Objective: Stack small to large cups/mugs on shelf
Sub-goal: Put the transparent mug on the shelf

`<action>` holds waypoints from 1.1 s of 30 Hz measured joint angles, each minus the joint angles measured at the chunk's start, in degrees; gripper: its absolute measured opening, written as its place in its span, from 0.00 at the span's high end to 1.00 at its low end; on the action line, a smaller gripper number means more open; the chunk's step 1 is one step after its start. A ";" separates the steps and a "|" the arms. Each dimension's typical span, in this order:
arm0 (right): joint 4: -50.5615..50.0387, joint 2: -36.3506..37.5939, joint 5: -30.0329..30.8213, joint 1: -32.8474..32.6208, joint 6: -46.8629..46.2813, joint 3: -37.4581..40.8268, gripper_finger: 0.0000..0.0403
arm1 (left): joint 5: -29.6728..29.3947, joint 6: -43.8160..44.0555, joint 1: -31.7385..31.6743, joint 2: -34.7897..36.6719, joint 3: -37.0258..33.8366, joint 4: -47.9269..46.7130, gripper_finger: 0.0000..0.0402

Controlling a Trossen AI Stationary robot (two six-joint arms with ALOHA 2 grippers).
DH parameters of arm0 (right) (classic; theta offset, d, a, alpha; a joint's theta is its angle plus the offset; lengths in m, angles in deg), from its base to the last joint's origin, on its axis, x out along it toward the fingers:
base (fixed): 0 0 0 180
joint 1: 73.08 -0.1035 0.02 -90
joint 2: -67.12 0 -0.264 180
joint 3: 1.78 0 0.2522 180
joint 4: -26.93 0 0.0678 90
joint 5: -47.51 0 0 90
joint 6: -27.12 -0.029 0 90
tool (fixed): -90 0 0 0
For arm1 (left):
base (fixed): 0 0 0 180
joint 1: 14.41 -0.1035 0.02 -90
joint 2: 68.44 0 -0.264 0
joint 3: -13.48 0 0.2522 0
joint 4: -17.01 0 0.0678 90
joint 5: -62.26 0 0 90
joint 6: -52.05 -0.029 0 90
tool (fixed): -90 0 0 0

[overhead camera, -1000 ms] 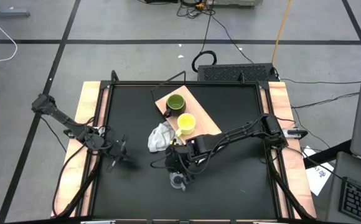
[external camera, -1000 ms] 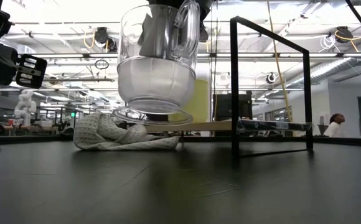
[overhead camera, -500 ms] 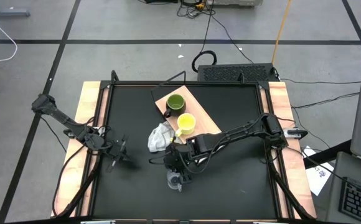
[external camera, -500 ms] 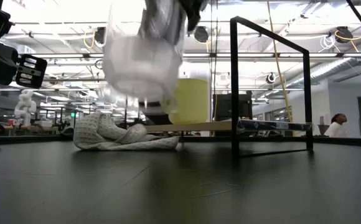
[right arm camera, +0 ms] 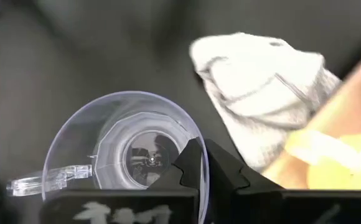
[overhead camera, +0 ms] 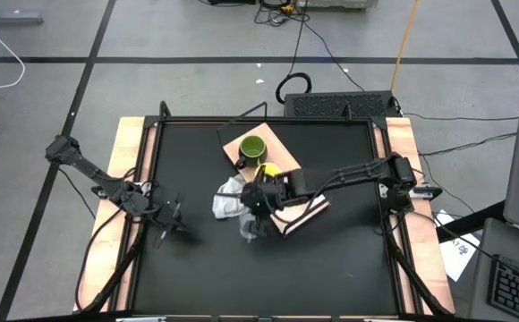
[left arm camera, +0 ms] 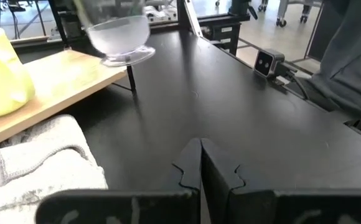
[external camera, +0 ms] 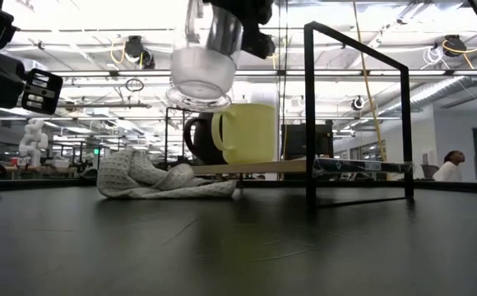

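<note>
Nearest to us in the low view, the clear glass cup (external camera: 199, 64) hangs well above the black tabletop (external camera: 238, 247), pinched by its rim in the right gripper (right arm camera: 200, 163), whose fingers are closed on the glass wall (the right wrist view looks straight down into the cup, its handle sticking out to one side). Just beyond and below it lies the white cloth (overhead camera: 226, 199), crumpled against the near edge of the shelf (overhead camera: 306, 211). On that light-wood board stand the yellow mug (external camera: 245, 132) and, behind it, the dark green mug (overhead camera: 251, 148), close together and both upright. Off to the side, the left gripper (left arm camera: 200, 163) waits over the table with its fingers pressed together, holding nothing. We judge the step in hand to be carrying the smallest cup toward the mugs. The next move, as we read it, calls for centring the glass over a mug mouth and lowering it gently, keeping clear of the shelf's dark frame (external camera: 358, 123).
</note>
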 joint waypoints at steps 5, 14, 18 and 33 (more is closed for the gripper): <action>-3.12 0.53 -0.08 2.35 -3.30 0.00 1.00 | 0.00 -0.19 0.00 0.02 0.00 0.11 0.98; -7.13 1.06 -0.02 4.08 -6.75 0.00 1.00 | 0.00 -0.18 0.00 0.02 0.00 -0.03 0.98; -6.97 1.38 0.25 4.27 -8.34 0.00 1.00 | 0.00 -1.63 0.00 0.02 0.00 -0.02 0.98; -10.28 2.22 3.36 4.76 -12.09 0.00 1.00 | 0.02 -2.86 0.00 0.02 0.00 -0.12 0.98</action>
